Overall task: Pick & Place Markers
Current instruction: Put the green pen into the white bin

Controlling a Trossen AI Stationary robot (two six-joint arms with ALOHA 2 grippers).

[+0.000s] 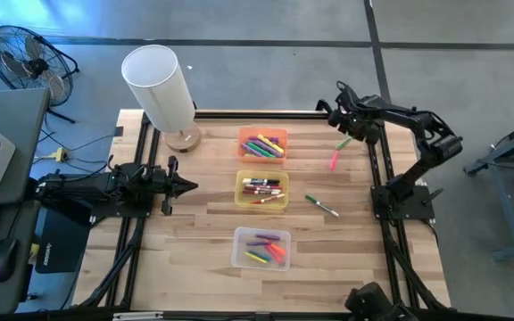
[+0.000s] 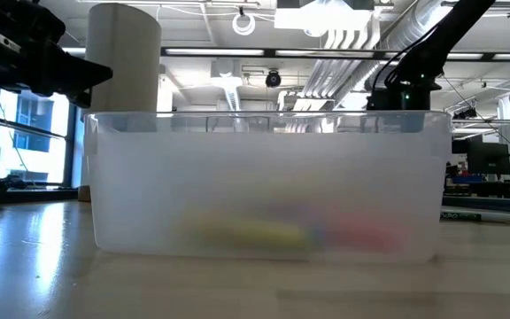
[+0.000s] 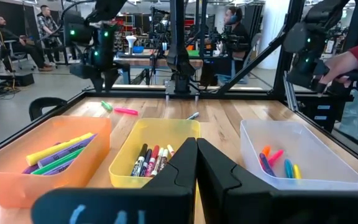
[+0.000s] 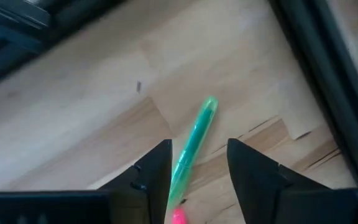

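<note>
The pale wooden slatted table (image 1: 194,214) filled the middle of the high view, edged by black frame rails and set on a grey floor, with a white cylindrical lamp shade (image 1: 159,85) on a round wooden base at its upper left edge. Down the centre ran an orange rectangular plastic bin (image 1: 263,144), a yellow rectangular plastic bin (image 1: 262,189) and a clear rectangular plastic bin (image 1: 262,248), each holding mixed-colour markers, with bare wood on both sides. The left gripper (image 1: 188,185) waited at centre left, fingers pressed together, well apart from the yellow bin. The right gripper (image 1: 338,126) hung at upper right near the right rail, its fingers (image 4: 146,174) spread apart on either side of a green capped marker (image 4: 192,144) lying on the wood. A pink marker (image 1: 335,160) lay just below it, and a green-and-white marker (image 1: 321,206) lay right of the yellow bin.
</note>
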